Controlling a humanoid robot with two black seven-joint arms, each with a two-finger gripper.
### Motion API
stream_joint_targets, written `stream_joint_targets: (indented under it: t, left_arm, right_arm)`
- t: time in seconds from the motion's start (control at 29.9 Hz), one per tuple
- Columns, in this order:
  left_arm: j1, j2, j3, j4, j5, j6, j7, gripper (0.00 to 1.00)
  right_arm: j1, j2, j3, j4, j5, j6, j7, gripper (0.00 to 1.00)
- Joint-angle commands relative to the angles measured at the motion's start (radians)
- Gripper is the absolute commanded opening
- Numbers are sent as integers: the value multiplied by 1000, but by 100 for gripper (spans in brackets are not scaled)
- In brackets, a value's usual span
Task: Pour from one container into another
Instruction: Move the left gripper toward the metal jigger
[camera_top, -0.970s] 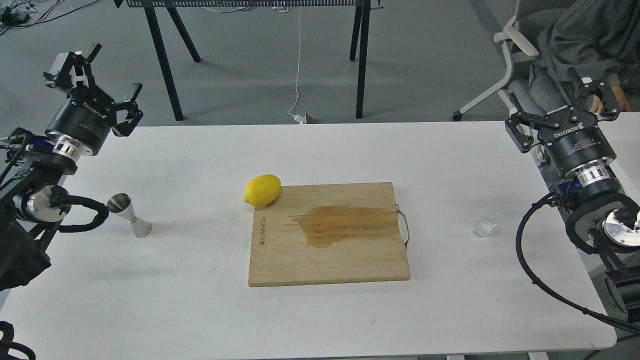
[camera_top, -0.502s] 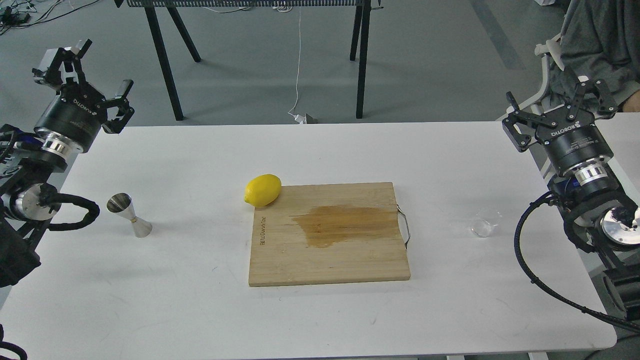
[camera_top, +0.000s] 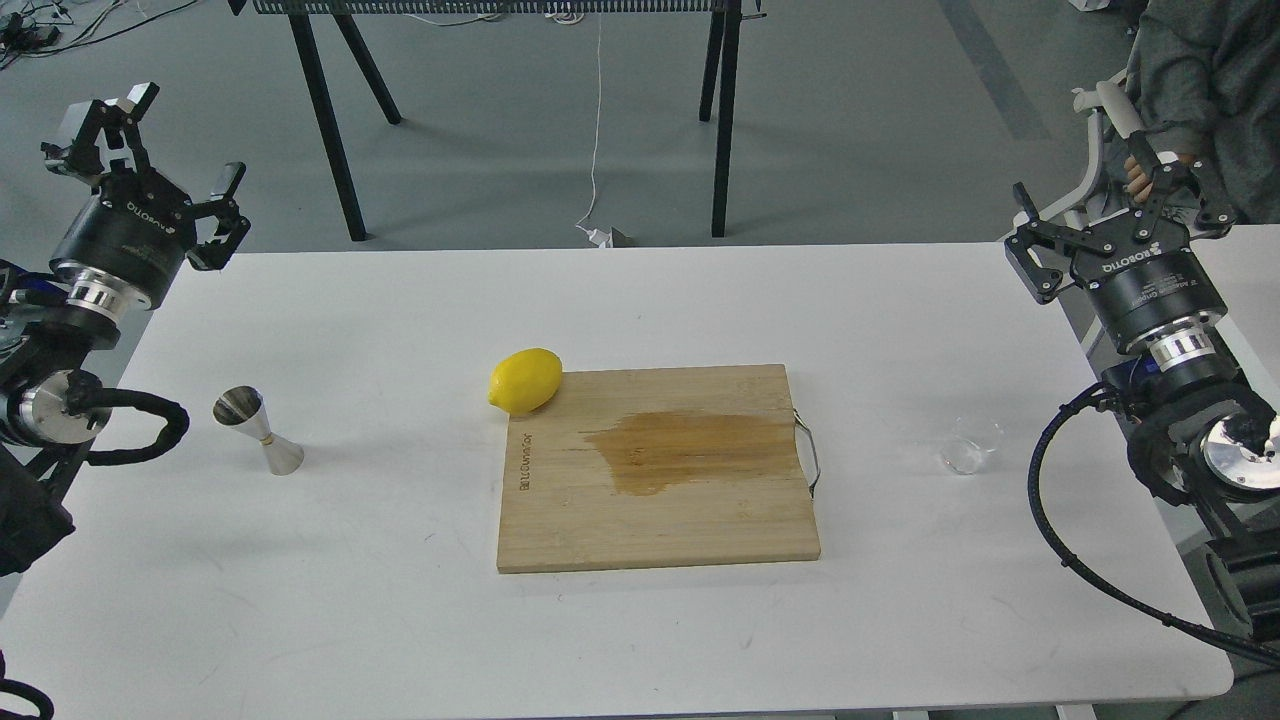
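Observation:
The small clear glass cup (camera_top: 970, 446) stands on the white table at the right, just past the cutting board's metal handle. The shiny steel jigger (camera_top: 258, 431) stands upright near the table's left edge. My left gripper (camera_top: 140, 140) is raised beyond the table's far left corner, open and empty, well behind the jigger. My right gripper (camera_top: 1120, 210) hangs at the far right edge, open and empty, behind and to the right of the glass cup.
A wooden cutting board (camera_top: 660, 520) with a dark wet stain lies mid-table, and a yellow lemon (camera_top: 525, 380) touches its far left corner. Black table legs (camera_top: 330, 120) stand on the floor behind. A seated person (camera_top: 1200, 90) is at the far right.

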Motion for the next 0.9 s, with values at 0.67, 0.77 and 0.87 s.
stream_joint_targets:
  t: [0.67,0.77,0.87]
  left_arm:
    - [-12,171,9,-230,785,97,0,100]
    - [-9,169,9,-267,909,212,0,100]
    - [-6,168,16,-281,1015,306,0,100]
  right_arm:
    - [-1,1,1,-2,0,0,0,99]
    - [-3,1,1,-2,0,0,2,99]
    - [-6,1,1,-1,0,0,2,99]
